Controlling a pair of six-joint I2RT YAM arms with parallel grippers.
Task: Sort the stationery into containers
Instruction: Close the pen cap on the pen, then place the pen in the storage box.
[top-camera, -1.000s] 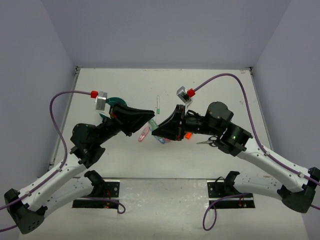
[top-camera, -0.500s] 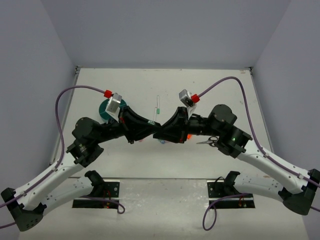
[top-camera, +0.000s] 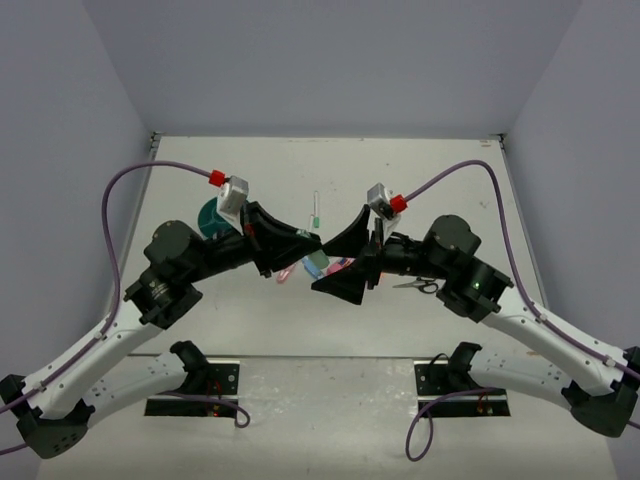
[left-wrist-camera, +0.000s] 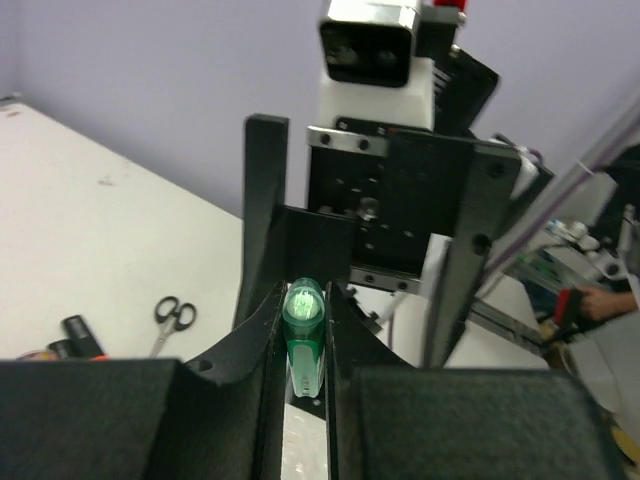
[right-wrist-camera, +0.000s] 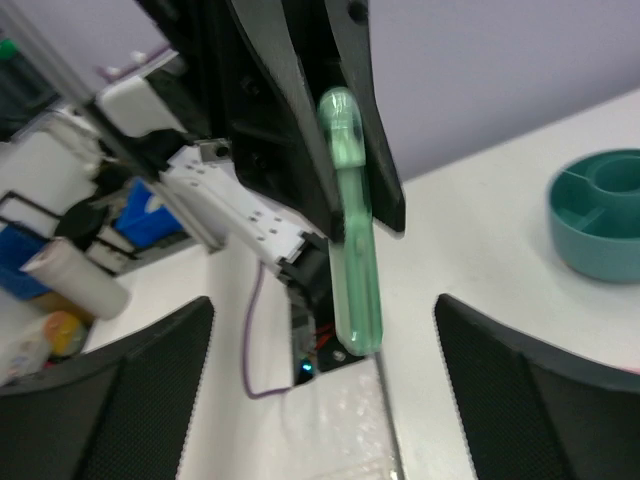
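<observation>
We see white table (top-camera: 420, 170), lilac walls (top-camera: 330, 60). Left claw (top-camera: 314, 240) grips green highlighter (left-wrist-camera: 304, 345), aloft right of teal organiser (top-camera: 208, 214). Right claw (top-camera: 338, 256) released, farther right of organiser; scissors (top-camera: 416, 284) farther still.

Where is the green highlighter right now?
In the left wrist view it's up in the air mid-table: the left tool pinches the green highlighter, right between the right tool's wide-open fingers.

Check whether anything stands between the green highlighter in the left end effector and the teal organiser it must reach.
Nothing visible does. The left end effector clamps the green highlighter, and the right wrist view shows only table between it and the teal organiser. The open right end effector sits on the far side.
</observation>
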